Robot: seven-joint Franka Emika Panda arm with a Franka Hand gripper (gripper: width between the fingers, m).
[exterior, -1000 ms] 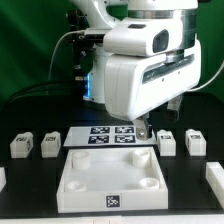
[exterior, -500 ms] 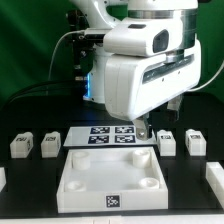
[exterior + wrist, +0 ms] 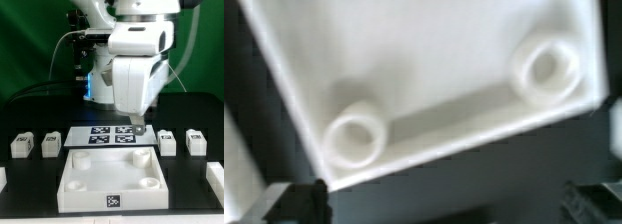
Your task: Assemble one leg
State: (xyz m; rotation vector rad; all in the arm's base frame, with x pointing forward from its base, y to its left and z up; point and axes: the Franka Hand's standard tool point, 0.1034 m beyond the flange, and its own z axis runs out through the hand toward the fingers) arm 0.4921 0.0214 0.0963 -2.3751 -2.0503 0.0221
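Four white legs stood on the dark table (image 3: 35, 172), none of them held. The nearest leg (image 3: 167, 142) sat just to the exterior view's right of the gripper (image 3: 138, 126), with a second leg (image 3: 195, 141) beyond it. A third leg (image 3: 50, 144) and a fourth leg (image 3: 22, 145) lay well away on the gripper's opposite side. The gripper hung over the dark table, close by the white tray (image 3: 85, 198). In the wrist view its fingers (image 3: 292, 203) were spread wide, nothing between them, and the tray's round sockets (image 3: 354, 137) were in sight.
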